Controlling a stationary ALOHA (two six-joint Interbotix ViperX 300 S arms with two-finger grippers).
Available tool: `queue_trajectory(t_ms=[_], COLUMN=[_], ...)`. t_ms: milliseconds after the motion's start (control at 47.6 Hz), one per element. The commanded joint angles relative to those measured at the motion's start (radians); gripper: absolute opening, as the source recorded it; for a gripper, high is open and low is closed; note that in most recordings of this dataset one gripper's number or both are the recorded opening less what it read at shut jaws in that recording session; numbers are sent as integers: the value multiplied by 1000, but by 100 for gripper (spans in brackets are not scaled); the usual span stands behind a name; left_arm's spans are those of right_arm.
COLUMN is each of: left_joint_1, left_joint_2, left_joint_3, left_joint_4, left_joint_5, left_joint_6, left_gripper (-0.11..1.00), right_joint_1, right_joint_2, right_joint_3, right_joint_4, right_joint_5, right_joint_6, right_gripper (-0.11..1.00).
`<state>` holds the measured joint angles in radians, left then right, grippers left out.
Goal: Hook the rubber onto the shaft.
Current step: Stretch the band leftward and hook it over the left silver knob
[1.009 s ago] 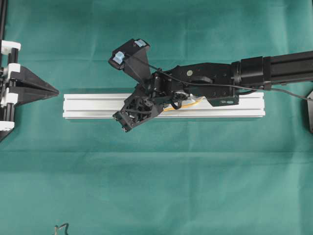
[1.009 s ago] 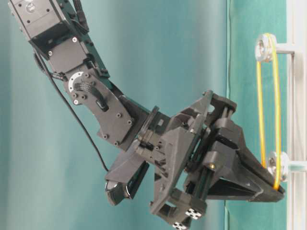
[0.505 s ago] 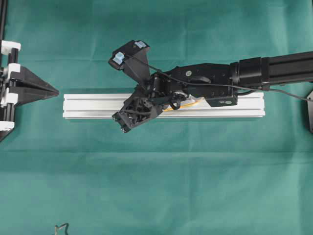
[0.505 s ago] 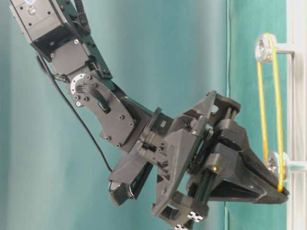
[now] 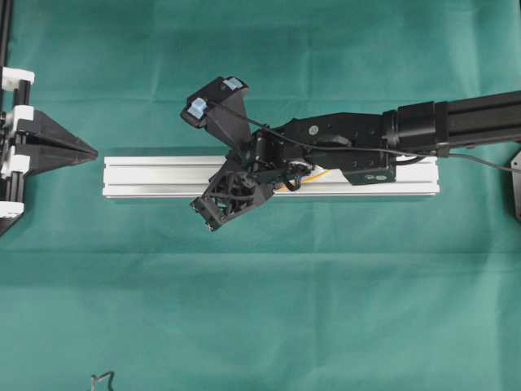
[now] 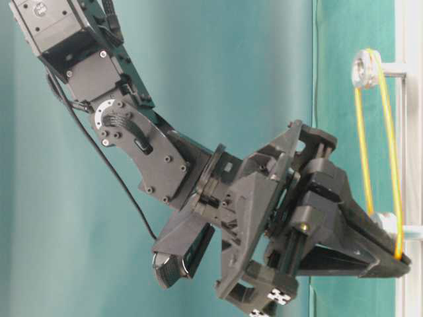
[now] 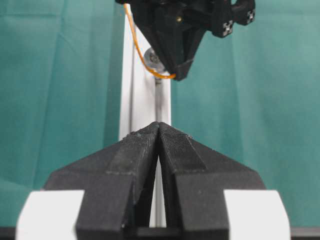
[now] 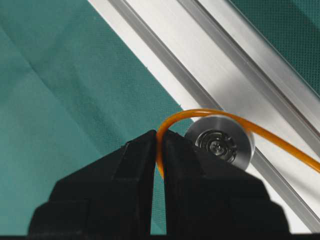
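I have the right gripper (image 8: 159, 142) pressed shut on the rubber band (image 8: 210, 113), a thin orange loop pinched right at its stretched end between the two black fingers. The other end of the band already sits on the far pulley (image 6: 365, 68) at the top of the table-level view, so the loop runs along the silver rail (image 5: 155, 175), its long axis the same as the rail's. What matters now is the near shaft with its round metal disc (image 8: 220, 141): in the right wrist view it lies just beside my fingertips, on their right, and the band curves over the top of the disc (I cannot tell if it is touching the disc yet). I judge that the pinched end must go past the disc and then down behind it before I let go. The left gripper (image 7: 158, 131) is closed and empty, well apart at the rail's other end.
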<state>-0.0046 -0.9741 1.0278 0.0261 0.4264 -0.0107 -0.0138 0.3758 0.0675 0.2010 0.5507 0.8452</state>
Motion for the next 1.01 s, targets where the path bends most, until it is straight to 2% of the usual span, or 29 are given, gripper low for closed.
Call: queue_trajectory(t_ms=[0, 799, 988], left_joint_1=[-2, -2, -2], left_joint_2=[9, 8, 9], left_joint_3=[-25, -18, -17], left_joint_4=[3, 3, 3], left_joint_5=[-5, 0, 0], left_joint_6=[2, 3, 3], left_gripper=[0, 0, 0], right_joint_1=[9, 12, 14], right_joint_2=[-29, -146, -166], right_joint_3=[-18, 121, 149], right_joint_4=[-8, -12, -26], right_joint_5=[8, 12, 12], right_joint_6=[-2, 3, 0], right_gripper=[7, 7, 7])
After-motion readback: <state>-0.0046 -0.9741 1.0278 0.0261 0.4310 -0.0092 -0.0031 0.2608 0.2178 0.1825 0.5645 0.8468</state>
